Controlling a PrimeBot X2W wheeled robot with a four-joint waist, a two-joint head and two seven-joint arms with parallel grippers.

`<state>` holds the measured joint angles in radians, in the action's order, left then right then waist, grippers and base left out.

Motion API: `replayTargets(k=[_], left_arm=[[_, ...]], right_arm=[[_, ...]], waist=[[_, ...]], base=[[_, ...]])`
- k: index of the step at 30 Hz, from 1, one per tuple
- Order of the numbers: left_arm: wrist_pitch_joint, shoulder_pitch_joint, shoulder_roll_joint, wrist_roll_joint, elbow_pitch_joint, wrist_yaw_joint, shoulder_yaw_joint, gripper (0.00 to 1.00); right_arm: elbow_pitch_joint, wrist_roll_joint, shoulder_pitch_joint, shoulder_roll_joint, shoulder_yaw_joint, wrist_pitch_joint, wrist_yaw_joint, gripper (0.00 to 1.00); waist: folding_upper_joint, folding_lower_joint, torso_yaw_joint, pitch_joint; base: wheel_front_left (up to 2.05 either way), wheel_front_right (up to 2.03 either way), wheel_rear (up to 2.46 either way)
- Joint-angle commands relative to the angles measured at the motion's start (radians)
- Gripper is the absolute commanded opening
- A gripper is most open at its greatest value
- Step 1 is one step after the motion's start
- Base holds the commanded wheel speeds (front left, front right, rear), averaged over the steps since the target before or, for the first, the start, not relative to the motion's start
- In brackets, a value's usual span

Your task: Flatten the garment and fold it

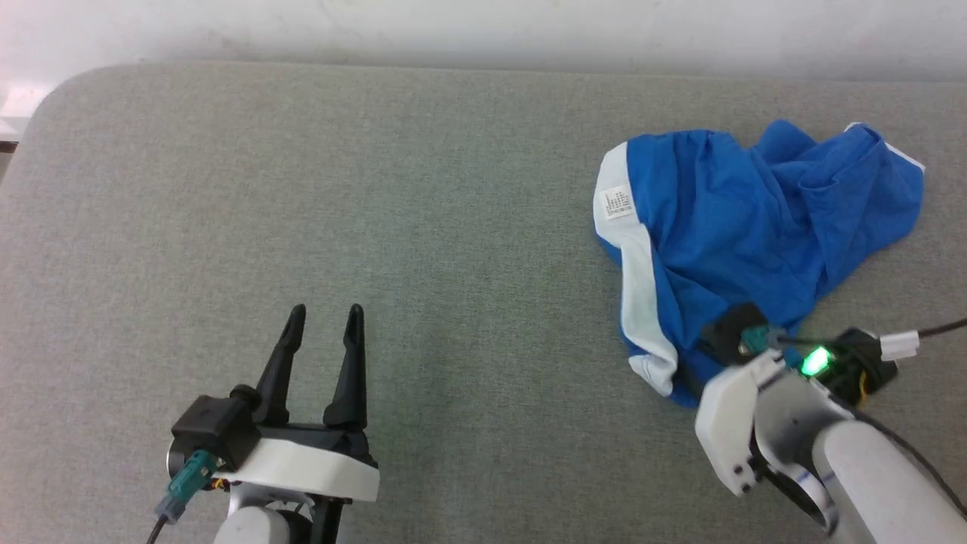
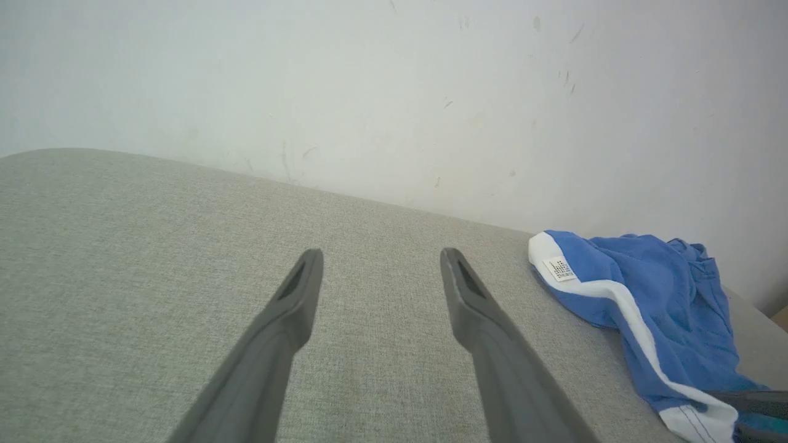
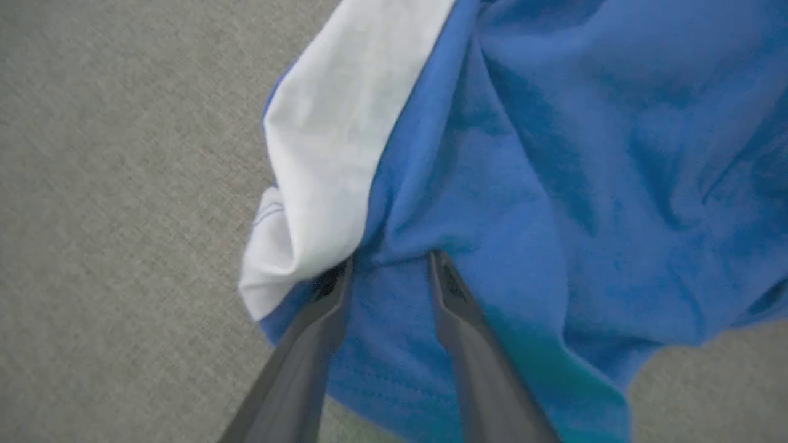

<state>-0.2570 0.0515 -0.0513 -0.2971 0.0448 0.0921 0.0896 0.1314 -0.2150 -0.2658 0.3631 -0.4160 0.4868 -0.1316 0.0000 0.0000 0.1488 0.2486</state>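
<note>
Right side job: the garment (image 1: 755,227) lies bunched on the worktop's (image 1: 453,227) right side, under our right pincer (image 3: 391,258).
Its fingers (image 3: 308,344) stand parted, tips on blue cloth beside the white stripe (image 3: 332,141); our left pincer (image 1: 326,310), wide, hovers well apart to the left.

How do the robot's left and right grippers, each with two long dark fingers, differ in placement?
The left gripper is over bare grey fabric surface, clear of the crumpled bright blue shorts; the right gripper touches them. The left gripper's fingers spread wider than the right gripper's. Both are open.
</note>
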Motion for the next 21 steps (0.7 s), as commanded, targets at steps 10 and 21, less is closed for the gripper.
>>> replayTargets(k=[10,21], left_arm=[[-0.005,-0.005,0.001,-0.001,0.001,0.001,-0.005,1.0],[-0.005,-0.023,0.001,0.001,-0.001,0.002,0.0,1.0]], right_arm=[[-0.132,-0.115,-0.089,0.016,0.001,-0.075,0.001,0.0],[-0.297,-0.081,0.351,0.159,0.409,0.2,0.001,0.0]], waist=[[0.0,0.0,-0.054,-0.031],[0.0,0.0,-0.079,-0.034]], base=[[0.0,0.0,0.0],[0.0,0.0,0.0]])
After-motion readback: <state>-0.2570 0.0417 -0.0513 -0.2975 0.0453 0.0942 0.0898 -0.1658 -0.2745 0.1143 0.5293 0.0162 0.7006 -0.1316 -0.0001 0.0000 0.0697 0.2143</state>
